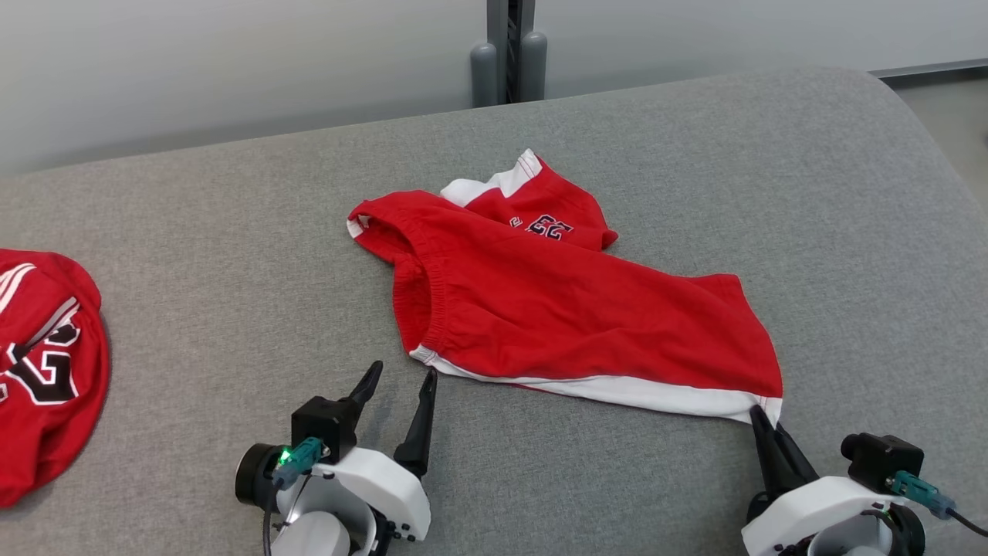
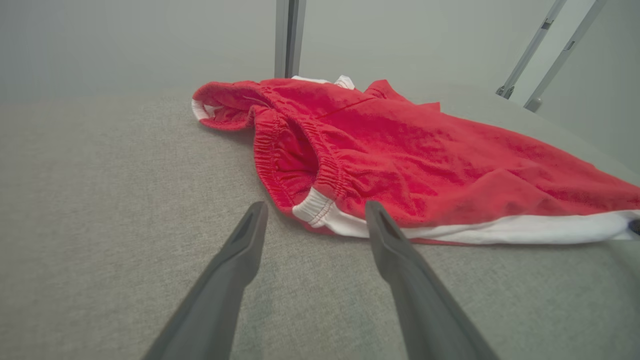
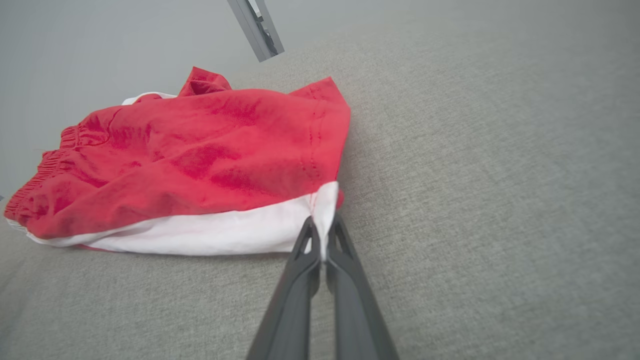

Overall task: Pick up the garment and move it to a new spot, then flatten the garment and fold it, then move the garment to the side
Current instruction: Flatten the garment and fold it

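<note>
**Item:** garment (image 1: 571, 309), red shorts with an elastic waistband (image 2: 280, 150) and a white band (image 1: 641, 390) along the near edge. A black-and-white number print (image 1: 549, 226) shows on a folded-under part at the far side.

**Location:** lies crumpled, not flat, near the middle of a grey padded surface (image 1: 231, 193). The waistband end points toward the robot's left and the leg hem toward its right.

**Right gripper** (image 1: 764, 421): fingers closed together. They pinch the near right corner of the garment, where the white band meets the hem. In the right wrist view a sliver of white cloth is caught between the fingertips. The rest of the garment spreads away from this corner, up and to the left.

**Left gripper** (image 1: 403, 371): fingers spread wide, holding nothing. It sits low over the surface at the waistband end, and the white band's corner is just beside its inner fingertip. Whether they touch cannot be told.

**Other:** second red garment (image 1: 46, 371) with black-and-white print, at the surface's left edge, well apart from both grippers. A grey post (image 1: 509, 54) stands behind the surface.
</note>
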You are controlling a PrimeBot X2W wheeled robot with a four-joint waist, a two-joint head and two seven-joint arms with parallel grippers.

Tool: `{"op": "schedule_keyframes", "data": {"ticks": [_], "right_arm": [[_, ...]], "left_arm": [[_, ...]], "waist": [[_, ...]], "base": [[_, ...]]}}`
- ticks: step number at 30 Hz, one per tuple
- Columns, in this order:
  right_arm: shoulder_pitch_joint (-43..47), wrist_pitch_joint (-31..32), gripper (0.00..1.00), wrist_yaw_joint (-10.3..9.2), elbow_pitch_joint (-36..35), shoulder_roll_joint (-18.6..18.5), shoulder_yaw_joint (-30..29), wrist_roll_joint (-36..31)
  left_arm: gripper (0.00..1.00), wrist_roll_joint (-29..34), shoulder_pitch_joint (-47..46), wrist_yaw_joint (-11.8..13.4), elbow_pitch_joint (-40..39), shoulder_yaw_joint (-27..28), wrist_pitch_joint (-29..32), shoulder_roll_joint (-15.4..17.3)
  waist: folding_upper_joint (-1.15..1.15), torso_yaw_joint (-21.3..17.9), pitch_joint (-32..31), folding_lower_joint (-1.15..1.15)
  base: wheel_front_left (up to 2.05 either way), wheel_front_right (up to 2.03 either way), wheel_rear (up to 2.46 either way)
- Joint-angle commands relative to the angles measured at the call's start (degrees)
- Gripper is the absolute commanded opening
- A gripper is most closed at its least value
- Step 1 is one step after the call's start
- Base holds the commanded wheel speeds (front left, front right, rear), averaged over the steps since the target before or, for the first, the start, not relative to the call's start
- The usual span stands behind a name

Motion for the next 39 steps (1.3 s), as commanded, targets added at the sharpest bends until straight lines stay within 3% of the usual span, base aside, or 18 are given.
{"op": "schedule_keyframes", "data": {"ticks": [1,14,24,32,33,36,37,38,39], "right_arm": [[-0.7,-0.1,0.00,0.01,0.0,-0.1,0.2,0.3],[-1.7,-0.1,0.00,0.01,-0.9,0.0,3.2,1.6],[-1.8,-0.1,0.00,0.01,-1.2,-0.1,2.9,1.8],[-2.1,-0.1,0.00,0.01,-1.5,-0.3,3.6,1.7],[-2.1,-0.1,0.00,0.01,-1.4,-0.4,3.7,1.5],[-2.1,-0.1,0.00,0.01,-1.4,-0.4,3.9,1.3],[-2.0,-0.1,0.00,0.01,-1.4,-0.4,3.9,1.3],[-2.0,-0.1,0.00,0.01,-1.4,-0.4,3.9,1.3],[-2.0,-0.1,0.00,0.01,-1.4,-0.4,3.8,1.3]], "left_arm": [[1.00,-1.2,-1.4,0.1,0.7,0.0,0.0,0.3],[1.00,-3.2,-10.3,-1.0,13.1,-1.7,-1.3,0.3],[1.00,-4.8,-12.5,-2.1,17.6,-2.6,-1.7,0.3],[1.00,-10.2,-13.4,-2.5,19.6,-4.2,-1.4,0.3],[0.96,-11.1,-13.5,-2.7,19.9,-4.5,-1.2,0.3],[0.46,-13.7,-13.8,-2.9,20.4,-5.8,-0.8,0.3],[0.37,-14.5,-13.8,-2.9,20.5,-6.2,-0.7,0.3],[0.37,-14.5,-13.8,-2.9,20.5,-6.2,-0.7,0.3],[0.08,-15.3,-13.9,-3.0,20.6,-6.6,-0.7,0.3]], "waist": [[0.00,-0.5,0.4,0.00],[0.00,-2.6,2.5,0.00],[0.00,-2.5,2.9,0.00],[0.00,-2.4,3.2,0.00],[0.00,-2.4,3.2,0.00],[0.00,-2.5,3.2,0.00],[0.00,-2.5,3.2,0.00],[0.00,-2.5,3.2,0.00],[0.00,-2.5,3.2,0.00]], "base": [[0.00,0.00,0.00],[0.00,0.00,0.00],[0.00,0.00,0.00],[0.00,0.00,0.00],[0.00,0.00,0.00],[0.00,0.00,0.00],[0.00,0.00,0.00],[0.00,0.00,0.00],[0.00,0.00,0.00]]}}
